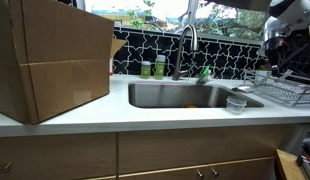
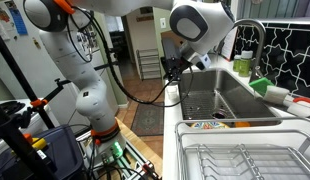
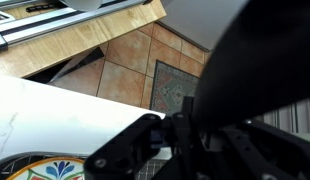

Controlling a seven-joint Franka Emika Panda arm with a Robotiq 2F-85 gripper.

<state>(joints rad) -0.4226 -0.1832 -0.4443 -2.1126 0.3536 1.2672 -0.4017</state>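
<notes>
My gripper (image 3: 181,134) fills the wrist view as dark fingers nearly shut, with something dark held between them. A large dark shape covers the upper right of that view. Below it lie the white counter (image 3: 45,115) and the rim of a colourful patterned plate (image 3: 40,170). In an exterior view the gripper (image 2: 179,68) hangs above the counter's end beside the steel sink (image 2: 217,100), near the plate (image 2: 205,125). In an exterior view the gripper (image 1: 276,45) sits high at the right, over the dish rack (image 1: 285,92).
A big cardboard box (image 1: 50,55) stands on the counter to one side of the sink (image 1: 180,95). A faucet (image 1: 187,45), green bottles (image 1: 152,69) and a clear cup (image 1: 236,103) are around the basin. A wire rack (image 2: 245,160) and tiled floor with a rug (image 3: 175,85) show.
</notes>
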